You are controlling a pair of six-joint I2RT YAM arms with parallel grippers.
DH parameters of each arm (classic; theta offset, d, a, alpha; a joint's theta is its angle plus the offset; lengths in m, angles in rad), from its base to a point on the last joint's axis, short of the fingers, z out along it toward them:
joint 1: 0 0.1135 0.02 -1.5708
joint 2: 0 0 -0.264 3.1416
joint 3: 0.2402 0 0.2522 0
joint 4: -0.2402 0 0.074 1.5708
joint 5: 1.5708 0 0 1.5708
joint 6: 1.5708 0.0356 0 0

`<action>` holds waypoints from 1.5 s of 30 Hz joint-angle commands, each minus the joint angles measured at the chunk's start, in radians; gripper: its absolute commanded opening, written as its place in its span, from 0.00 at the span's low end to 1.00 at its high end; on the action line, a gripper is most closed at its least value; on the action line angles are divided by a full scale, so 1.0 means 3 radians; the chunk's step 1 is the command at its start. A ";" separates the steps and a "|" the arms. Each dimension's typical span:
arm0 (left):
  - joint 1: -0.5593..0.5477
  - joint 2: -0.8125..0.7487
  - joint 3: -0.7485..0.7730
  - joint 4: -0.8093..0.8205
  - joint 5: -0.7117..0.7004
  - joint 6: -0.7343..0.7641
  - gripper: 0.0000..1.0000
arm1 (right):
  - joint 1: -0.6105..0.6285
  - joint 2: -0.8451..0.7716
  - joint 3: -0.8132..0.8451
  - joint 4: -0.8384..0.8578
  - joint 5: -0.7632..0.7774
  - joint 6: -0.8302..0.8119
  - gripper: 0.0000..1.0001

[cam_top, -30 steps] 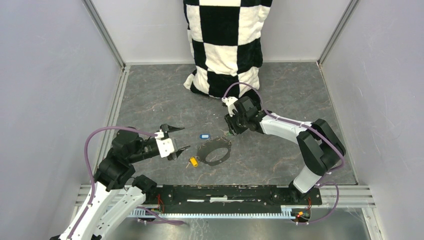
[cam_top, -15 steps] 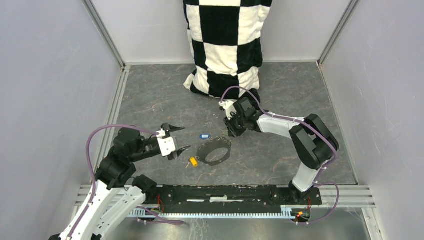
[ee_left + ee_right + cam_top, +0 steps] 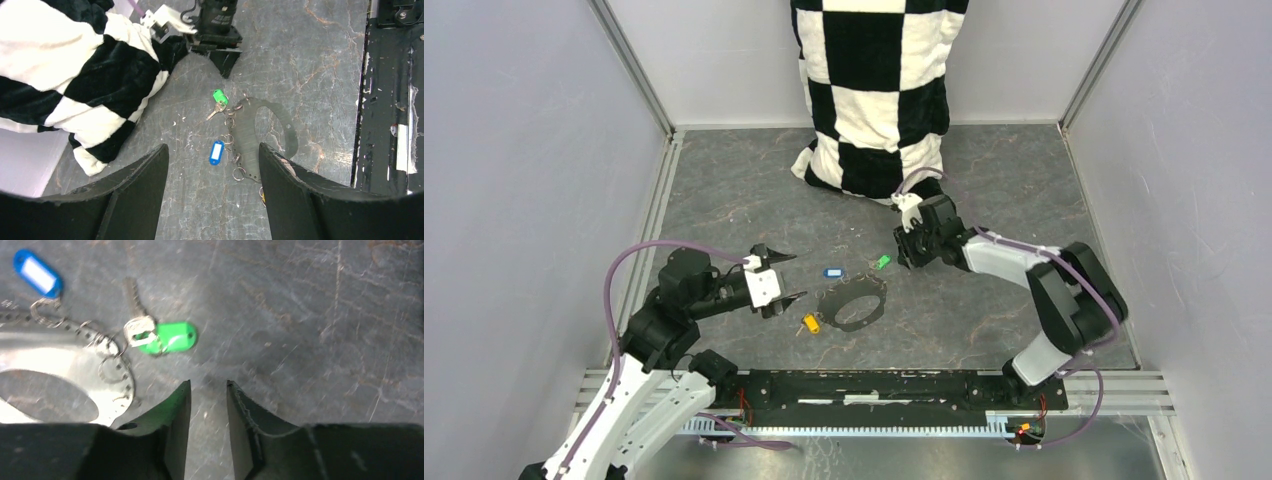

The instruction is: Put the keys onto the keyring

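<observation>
We see that the left arm (image 3: 604, 415) and the right arm (image 3: 999, 262) have smooth white shells, with bulky black joints between them. A thin purple cable (image 3: 609, 290) makes a loop along each arm. The fingers (image 3: 135, 200) are matte black, broad at the base and narrow to a point. Near each wrist sits a small white block (image 3: 762, 288).

Edges and fingers cutting things off

The yellow key (image 3: 262, 194) is hiding almost wholly behind a finger of the left gripper (image 3: 212, 150). In the right wrist view the keyring (image 3: 60, 385) is showing blurred and running off the left edge. The checkered cloth (image 3: 874, 90) is running off the overhead view's far edge.
</observation>
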State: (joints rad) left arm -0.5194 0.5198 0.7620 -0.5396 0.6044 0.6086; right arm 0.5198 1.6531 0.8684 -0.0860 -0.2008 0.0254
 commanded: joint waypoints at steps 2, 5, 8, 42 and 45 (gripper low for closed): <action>-0.0009 0.0118 0.0122 0.0115 0.0007 -0.0097 0.73 | 0.0079 -0.0798 -0.0680 0.0623 -0.0444 -0.0117 0.44; -0.0005 0.0212 0.0139 0.0138 0.0035 -0.0194 0.74 | 0.0125 -0.0970 -0.0943 0.0758 -0.0809 -0.0615 0.55; -0.0008 0.0334 0.0185 0.0155 0.0054 -0.0333 0.74 | 0.0124 -0.0738 -0.0846 0.0576 -0.1112 -0.0900 0.62; -0.0010 0.0212 0.0198 0.0046 0.0171 -0.0424 0.72 | 0.0674 -0.0825 -0.0385 0.0527 -0.1713 -0.1210 0.01; -0.0007 0.0195 0.0185 -0.0025 0.0392 -0.0501 0.69 | 0.0842 -0.1045 -0.0258 0.0573 -0.1698 -0.1137 0.00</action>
State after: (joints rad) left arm -0.5194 0.5880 0.7906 -0.5308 0.6308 0.5262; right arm 0.7219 1.4330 0.7097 0.0517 -0.6811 -0.3367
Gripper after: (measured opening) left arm 0.711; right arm 0.012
